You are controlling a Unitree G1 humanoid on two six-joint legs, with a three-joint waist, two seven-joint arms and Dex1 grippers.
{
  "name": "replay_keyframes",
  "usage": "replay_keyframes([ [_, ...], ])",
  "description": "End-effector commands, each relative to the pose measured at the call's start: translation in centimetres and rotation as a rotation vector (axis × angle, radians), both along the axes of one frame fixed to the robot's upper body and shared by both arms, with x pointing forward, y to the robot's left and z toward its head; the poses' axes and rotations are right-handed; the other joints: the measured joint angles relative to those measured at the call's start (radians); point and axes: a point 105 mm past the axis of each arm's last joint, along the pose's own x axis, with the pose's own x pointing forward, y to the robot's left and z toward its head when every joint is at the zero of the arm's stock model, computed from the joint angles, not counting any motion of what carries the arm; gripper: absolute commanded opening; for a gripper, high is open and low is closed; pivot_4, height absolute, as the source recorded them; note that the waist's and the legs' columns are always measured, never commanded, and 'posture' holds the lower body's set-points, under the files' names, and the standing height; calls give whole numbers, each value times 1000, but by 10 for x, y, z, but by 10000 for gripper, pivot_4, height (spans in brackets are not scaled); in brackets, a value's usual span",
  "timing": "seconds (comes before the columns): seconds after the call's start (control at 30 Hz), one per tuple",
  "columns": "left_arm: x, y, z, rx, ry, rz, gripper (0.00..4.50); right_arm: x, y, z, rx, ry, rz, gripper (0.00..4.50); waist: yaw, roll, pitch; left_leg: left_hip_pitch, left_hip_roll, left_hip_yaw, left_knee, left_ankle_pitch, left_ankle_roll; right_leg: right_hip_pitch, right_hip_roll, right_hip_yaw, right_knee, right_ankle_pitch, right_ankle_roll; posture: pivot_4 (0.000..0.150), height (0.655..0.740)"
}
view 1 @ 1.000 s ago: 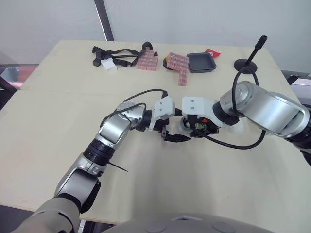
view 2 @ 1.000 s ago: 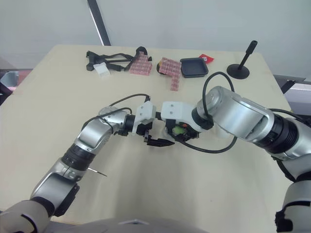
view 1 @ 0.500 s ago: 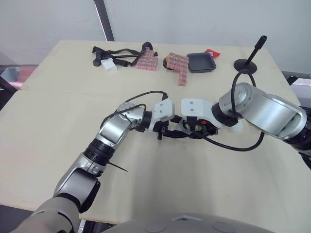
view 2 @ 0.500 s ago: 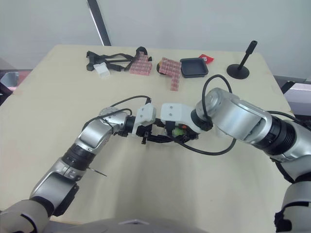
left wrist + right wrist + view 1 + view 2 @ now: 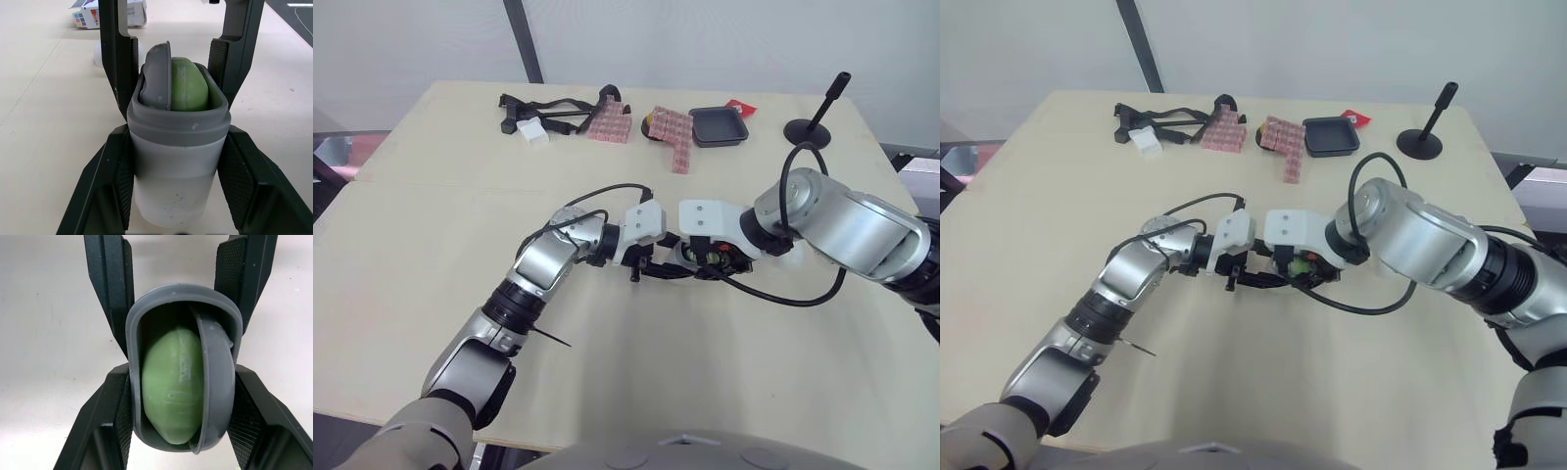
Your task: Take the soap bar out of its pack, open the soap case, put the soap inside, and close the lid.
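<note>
The soap case [image 5: 689, 257], white with a grey rim, is held above the table's middle between both grippers. The green soap bar [image 5: 188, 90] sits inside it, and the grey lid [image 5: 156, 78] stands on edge beside the soap in the opening. My left gripper [image 5: 658, 270] comes in from the left and is shut on the case's body [image 5: 178, 161]. From the right, my right gripper [image 5: 703, 260] is shut on the same case [image 5: 181, 290], with its fingers [image 5: 234, 46] flanking the rim. A small printed box [image 5: 88, 18] lies on the table beyond.
At the table's far side lie black straps [image 5: 548, 108] with a white box [image 5: 533, 132], two stacks of pink blocks [image 5: 610, 122] [image 5: 674, 135], a black tray [image 5: 719, 125] and a black stand [image 5: 813, 125]. The near half of the table [image 5: 636, 382] is bare.
A second ago my left gripper stood open with its fingers on either side of the case. It has since shut on the case. The right gripper has stayed put.
</note>
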Motion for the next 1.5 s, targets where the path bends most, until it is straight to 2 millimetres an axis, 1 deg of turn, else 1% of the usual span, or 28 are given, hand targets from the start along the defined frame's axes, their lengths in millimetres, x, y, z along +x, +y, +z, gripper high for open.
replay_keyframes([
  [0.03,-1,-2,11,-36,-48,-11,18980,0,2,8,20,-36,17,20554,0,0,0,0,0,0,0,0,0,0,0,0,0,0,0,1500,7400],
  [0.2,0,-2,10,-32,-49,-9,18980,0,3,7,30,-22,15,20554,0,0,0,0,0,0,0,0,0,0,0,0,0,0,0,1500,7400],
  [0.23,0,-1,10,-33,-48,-6,18980,-1,4,8,41,-14,12,25385,0,0,0,0,0,0,0,0,0,0,0,0,0,0,0,1500,7400],
  [0.27,1,-1,10,-34,-49,-3,18980,-2,5,7,49,-2,12,31312,0,0,0,0,0,0,0,0,0,0,0,0,0,0,0,1500,7400],
  [0.33,1,1,9,-39,-48,2,18980,-2,4,7,61,8,7,34815,0,0,0,0,0,0,0,0,0,0,0,0,1,0,0,1500,7400],
  [0.37,1,2,9,-43,-47,3,18980,-3,3,6,70,15,1,39344,0,0,0,0,0,0,0,0,0,0,0,0,1,0,0,1500,7400],
  [0.43,0,3,8,-51,-46,3,18980,-4,2,6,91,30,-8,44821,2,0,0,0,0,0,1,0,0,0,0,0,1,0,0,1500,7400],
  [0.57,-1,10,6,-77,-42,12,18980,-5,-5,4,155,47,-43,44821,2,0,0,0,0,0,1,0,0,0,0,0,1,0,0,1500,7400],
  [0.67,-4,20,9,-151,-30,19,18980,-8,-15,1,288,81,-106,44821,7,0,0,0,0,0,1,0,0,0,0,0,0,0,0,1500,7400],
  [0.8,-9,34,8,-206,-33,23,18980,-9,-27,-3,476,67,-175,44821,11,0,0,-1,1,0,1,0,0,0,0,0,0,0,0,1500,7400],
  [0.87,-13,40,5,-220,-40,18,18980,-12,-32,-7,546,48,-174,44821,10,0,0,0,1,0,1,0,0,0,-1,0,-1,0,0,1500,7400],
  [0.97,-16,48,0,-239,-53,29,18980,-12,-38,-9,694,-4,-214,44821,8,0,-1,0,2,0,1,0,1,0,-2,0,-3,0,0,1500,7400],
  [1.03,-15,50,1,-276,-54,51,18980,-15,-41,-12,798,-17,-237,44821,4,0,-1,0,2,0,1,0,1,-1,-2,0,-3,0,0,1500,7400],
  [1.1,-15,50,0,-303,-60,69,18980,-21,-43,-18,859,-19,-247,44821,1,0,-1,0,3,0,2,0,2,-1,-3,-1,-2,0,0,1500,7400],
  [1.23,-18,50,-8,-311,-92,79,18980,-31,-41,-29,979,-62,-251,44821,-9,0,-1,0,2,1,1,0,3,-1,-5,-1,-3,0,0,1500,7400],
  [1.3,-22,50,-8,-333,-88,80,18980,-34,-43,-35,1009,-90,-253,44821,-20,-1,-1,0,2,1,2,0,4,-1,-5,-1,-2,0,-1,1500,7400],
  [1.37,-22,50,-7,-352,-77,101,18980,-37,-45,-42,1001,-112,-243,44821,-27,-1,-1,0,2,1,2,0,4,-1,-5,-1,-2,0,0,1500,7400],
  [1.5,-20,53,-15,-334,-66,117,18980,-40,-47,-51,992,-156,-216,44821,-35,0,-1,0,2,1,2,-2,10,-1,-6,-1,-2,0,0,1500,7400],
])
